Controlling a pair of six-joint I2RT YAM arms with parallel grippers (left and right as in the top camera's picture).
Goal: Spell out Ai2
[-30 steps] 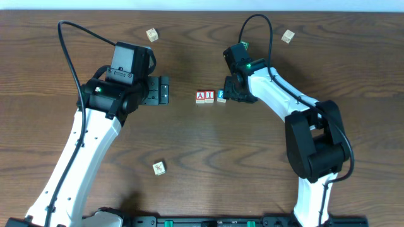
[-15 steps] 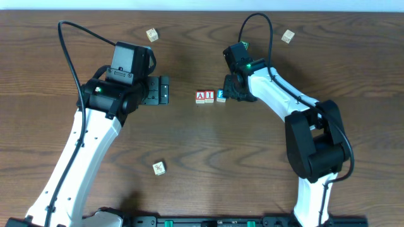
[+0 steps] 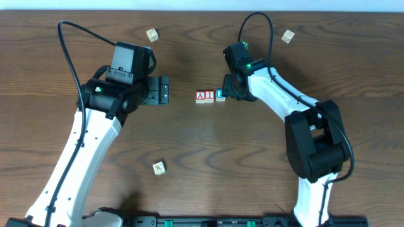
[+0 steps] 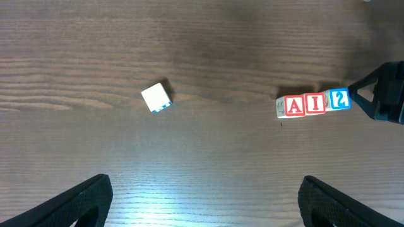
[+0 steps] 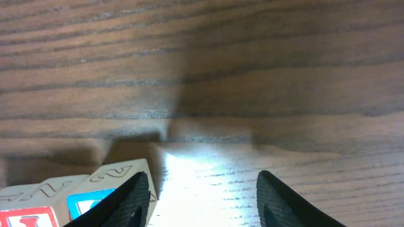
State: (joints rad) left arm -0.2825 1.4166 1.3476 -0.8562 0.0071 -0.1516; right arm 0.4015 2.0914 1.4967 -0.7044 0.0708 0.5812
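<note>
Three letter blocks stand in a row on the wooden table: a red A block [image 3: 200, 96], a red I block [image 3: 209, 96] and a blue 2 block [image 3: 220, 95]. The left wrist view shows them as A [image 4: 293, 105], I [image 4: 315, 103], 2 [image 4: 339, 99], with A and I touching and a small gap before the 2. My right gripper [image 3: 228, 93] is open, its left finger against the 2 block's right side [image 5: 104, 189], nothing between the fingers [image 5: 202, 202]. My left gripper [image 3: 164, 90] is open and empty, left of the row [image 4: 205, 202].
Loose wooden blocks lie at the back left [image 3: 152, 34], the back right [image 3: 288, 36] and the front [image 3: 159, 168]. A white block [image 4: 156, 98] shows in the left wrist view, left of the row.
The 2 block has slid left toward the I block, pushed by my right gripper's finger. The left arm has not moved.
</note>
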